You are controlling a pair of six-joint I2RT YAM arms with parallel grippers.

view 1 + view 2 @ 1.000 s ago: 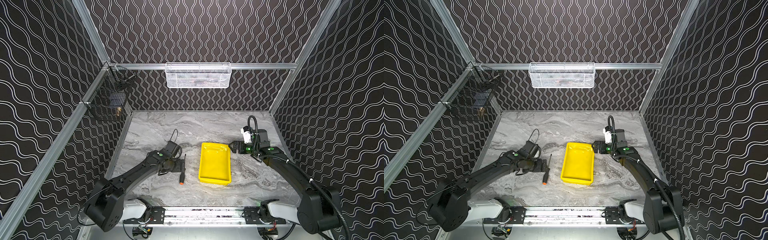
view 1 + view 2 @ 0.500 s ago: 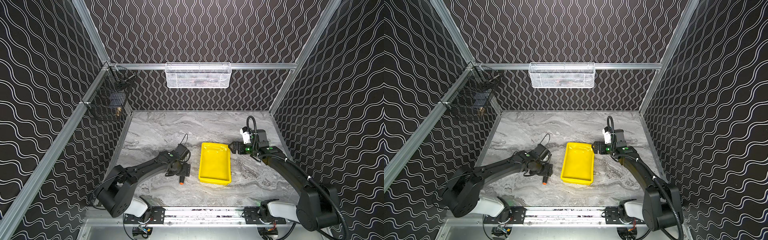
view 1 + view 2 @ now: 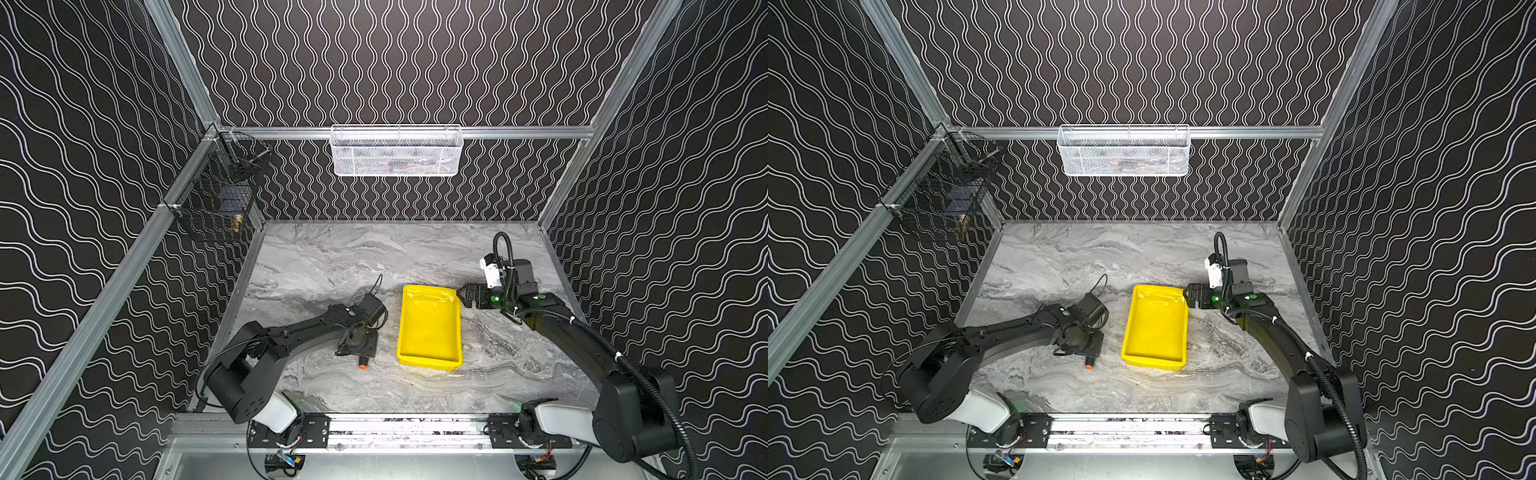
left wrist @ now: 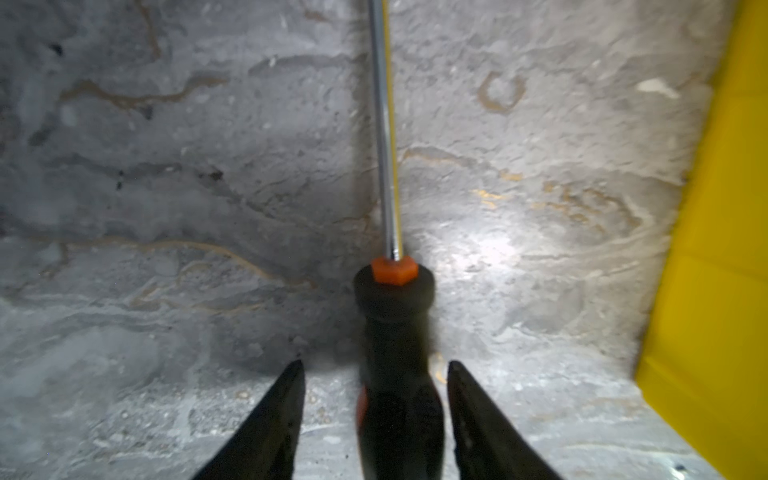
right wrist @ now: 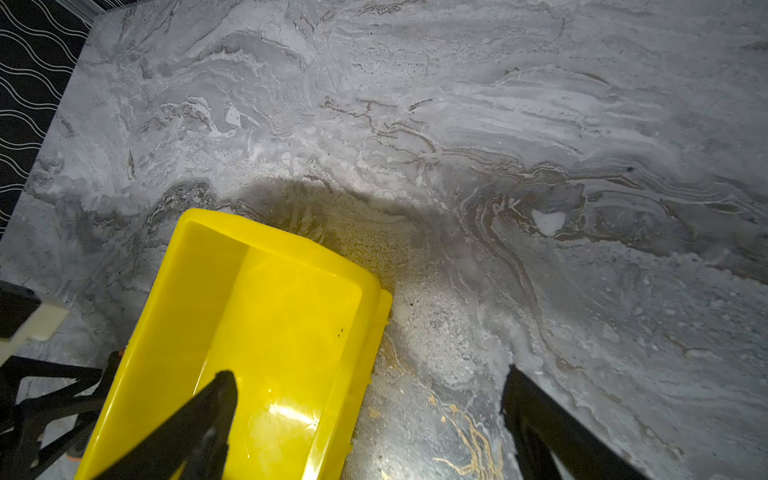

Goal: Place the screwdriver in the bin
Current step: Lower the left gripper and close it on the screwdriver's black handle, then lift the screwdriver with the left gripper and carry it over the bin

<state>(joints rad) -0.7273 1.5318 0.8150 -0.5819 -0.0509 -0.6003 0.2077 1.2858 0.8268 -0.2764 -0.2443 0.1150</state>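
Note:
The screwdriver lies on the marble table just left of the bin, its orange end cap toward the front and its thin metal shaft toward the back. My left gripper points down over the black handle. Its fingers straddle the handle, open, with a wider gap on one side and a thin gap on the other. In both top views the left gripper hides most of the screwdriver. The yellow bin is empty. My right gripper stands open across the bin's far right corner wall.
A white mesh basket hangs on the back wall and a black wire basket on the left wall. Patterned walls close in three sides of the table. A metal rail runs along the front edge.
My left gripper has swung right and come down over the screwdriver's handle, and its jaws have narrowed around it. The right arm and the bin have not moved.

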